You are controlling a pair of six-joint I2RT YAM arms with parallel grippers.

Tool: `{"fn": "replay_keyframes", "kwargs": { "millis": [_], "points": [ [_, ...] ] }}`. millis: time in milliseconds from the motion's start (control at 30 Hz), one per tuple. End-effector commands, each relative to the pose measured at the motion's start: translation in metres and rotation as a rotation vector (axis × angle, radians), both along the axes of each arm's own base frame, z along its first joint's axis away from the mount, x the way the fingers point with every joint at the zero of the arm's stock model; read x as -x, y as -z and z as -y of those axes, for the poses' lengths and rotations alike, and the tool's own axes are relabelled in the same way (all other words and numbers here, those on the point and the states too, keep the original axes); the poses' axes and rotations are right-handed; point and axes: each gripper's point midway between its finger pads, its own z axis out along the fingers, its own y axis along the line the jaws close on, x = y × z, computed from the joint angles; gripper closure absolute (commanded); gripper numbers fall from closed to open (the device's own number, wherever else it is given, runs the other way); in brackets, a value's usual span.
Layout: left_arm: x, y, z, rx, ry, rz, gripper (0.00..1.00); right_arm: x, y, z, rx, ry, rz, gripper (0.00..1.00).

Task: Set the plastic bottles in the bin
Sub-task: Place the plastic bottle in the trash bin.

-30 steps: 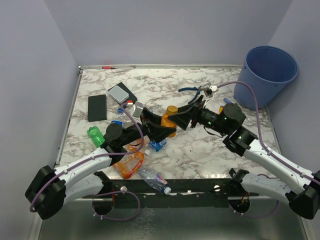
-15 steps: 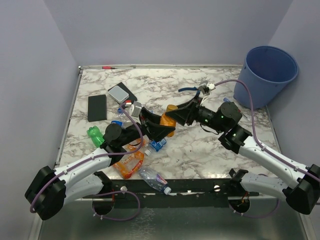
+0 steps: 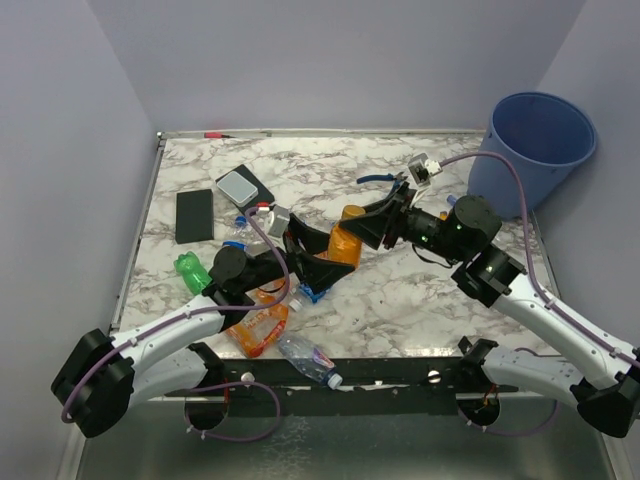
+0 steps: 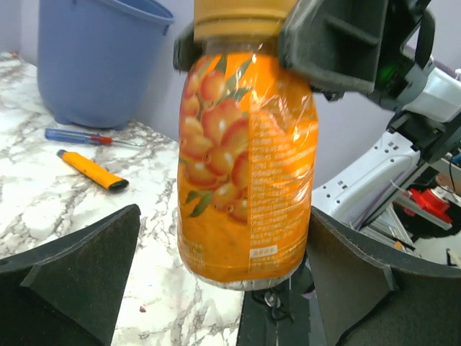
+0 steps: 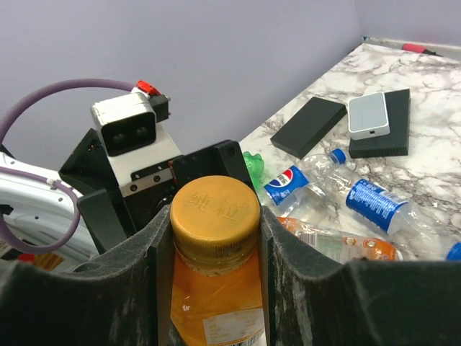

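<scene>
An orange juice bottle [image 3: 345, 245] with a yellow-orange cap [image 5: 215, 211] hangs above mid-table. My right gripper [image 3: 368, 228] is shut on its cap and neck, both pads pressed to the cap in the right wrist view. My left gripper [image 3: 318, 255] is open around the bottle's [image 4: 245, 166] lower body, with a gap on one side. The blue bin [image 3: 520, 170] stands at the far right corner. On the table's left lie a green bottle [image 3: 190, 270], a flattened orange-tinted bottle [image 3: 258, 325], a clear bottle [image 3: 305, 358] and blue-labelled bottles [image 5: 382, 205].
A flat black slab [image 3: 194, 215] and a grey device on a black box [image 3: 240, 185] lie at the back left. Blue-handled pliers [image 3: 380, 180] lie behind the grippers. An orange knife [image 4: 92, 169] and a screwdriver [image 4: 79, 135] lie near the bin [image 4: 101, 58].
My left gripper has opened off the orange bottle. My right gripper has closed on its cap and lifted slightly up.
</scene>
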Motion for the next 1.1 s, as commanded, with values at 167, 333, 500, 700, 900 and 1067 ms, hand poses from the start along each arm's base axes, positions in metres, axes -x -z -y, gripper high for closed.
{"fn": "replay_keyframes", "kwargs": {
  "millis": [167,333,500,700,900,1067],
  "points": [
    [0.015,0.009,0.016,-0.055,0.117,0.002,0.23,0.012,0.009,-0.008,0.106,-0.091,-0.043,1.0],
    [0.014,0.009,0.015,-0.052,0.106,-0.003,0.2,0.015,0.016,-0.013,0.109,-0.127,-0.076,1.0],
    [0.013,0.009,0.015,-0.051,0.097,0.002,0.26,0.018,0.016,-0.017,0.069,-0.149,-0.08,1.0],
    [0.013,0.011,0.016,-0.057,0.099,0.004,0.64,0.018,0.014,-0.016,0.051,-0.142,-0.091,0.62],
    [0.012,0.015,0.018,-0.07,0.097,0.005,0.74,0.012,0.0,-0.02,-0.014,-0.122,-0.127,0.41],
    [0.011,0.017,0.017,-0.078,0.086,0.007,0.75,0.012,-0.008,-0.025,-0.04,-0.142,-0.159,0.43]
  ]
}}
